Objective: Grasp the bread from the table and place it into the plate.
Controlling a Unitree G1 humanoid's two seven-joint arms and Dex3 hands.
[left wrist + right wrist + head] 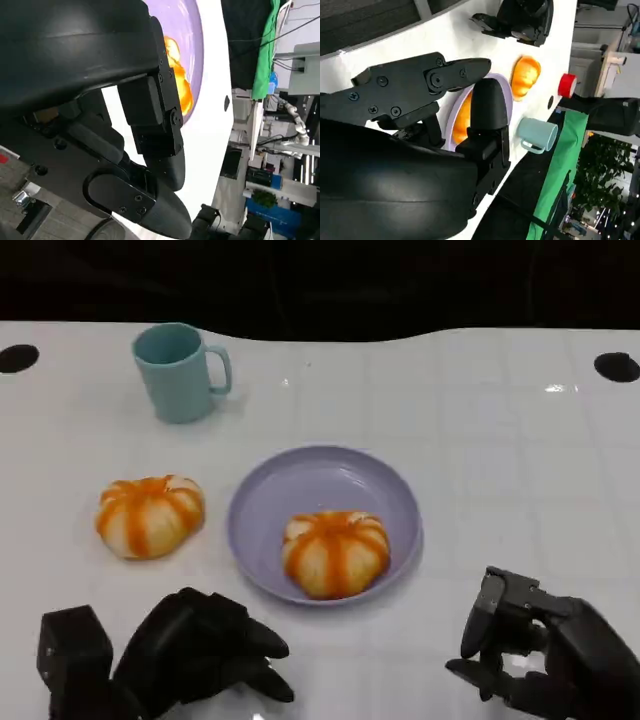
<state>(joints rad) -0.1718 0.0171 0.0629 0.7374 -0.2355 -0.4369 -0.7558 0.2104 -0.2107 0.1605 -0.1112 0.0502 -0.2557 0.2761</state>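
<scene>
One bread (335, 552) in the purple plate (300, 480), another bread (150, 515) on the table (500, 440) beside it, left hand (200, 650) fingers curled on nothing, right hand (535, 650) fingers closed, empty

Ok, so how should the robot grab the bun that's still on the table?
Probably from above, with the left hand, fingers closing around the round sides of the bread on the table. It is a low dome sitting flat, with nothing touching it: the plate lies to one side and the cup farther back.
</scene>
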